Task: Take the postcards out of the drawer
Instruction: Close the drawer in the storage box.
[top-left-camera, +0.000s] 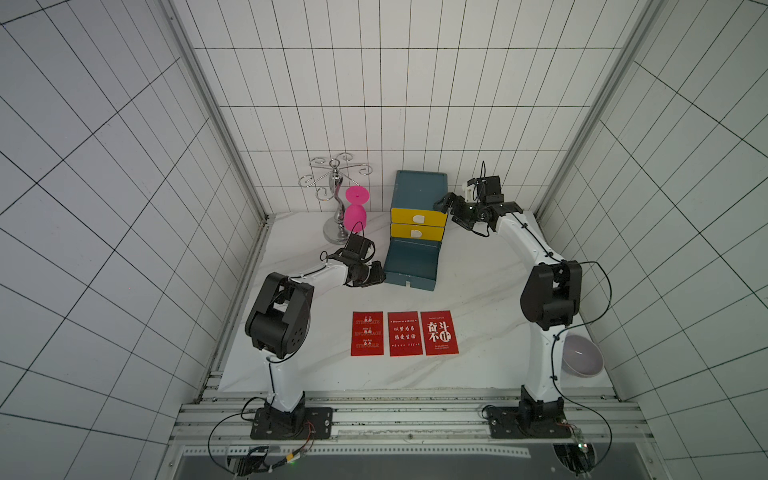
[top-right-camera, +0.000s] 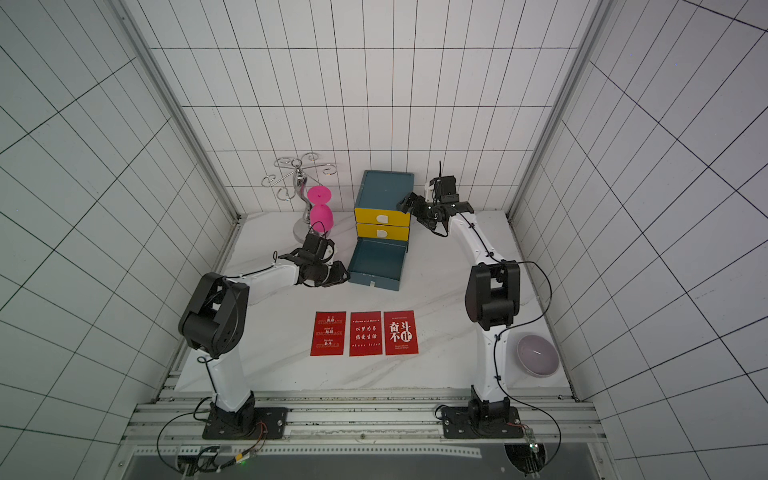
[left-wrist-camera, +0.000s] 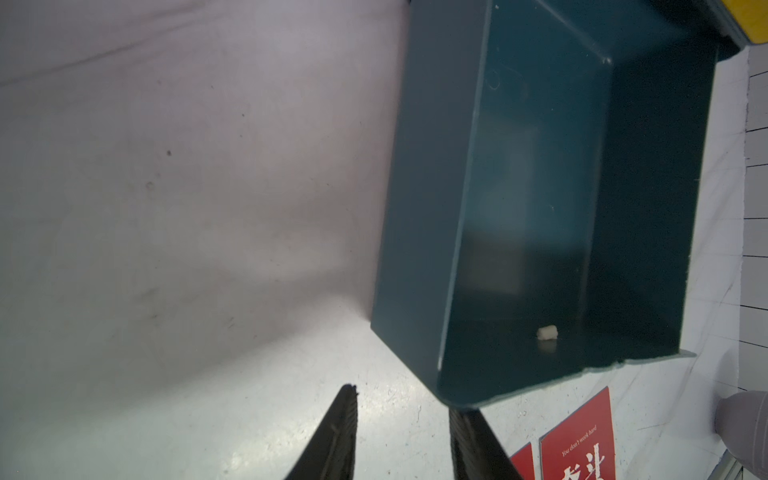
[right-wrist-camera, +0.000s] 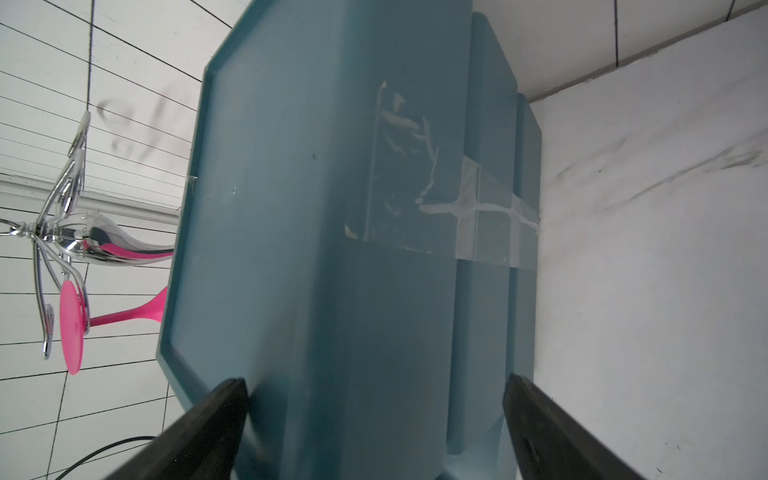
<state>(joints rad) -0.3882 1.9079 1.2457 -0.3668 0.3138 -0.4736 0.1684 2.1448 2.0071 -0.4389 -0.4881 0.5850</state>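
Three red postcards lie side by side on the white table, in front of the drawer; both top views show them. The teal drawer stands pulled out of the cabinet and holds only a small white crumb. My left gripper hovers at the drawer's front left corner, open, with nothing between its fingers. The wrist view catches a postcard past the drawer. My right gripper is open wide, its fingers straddling the cabinet's upper right side.
Two yellow drawers above the open one are closed. A chrome glass rack with a pink goblet stands left of the cabinet. A pale bowl sits at the table's right edge to the right of my right arm.
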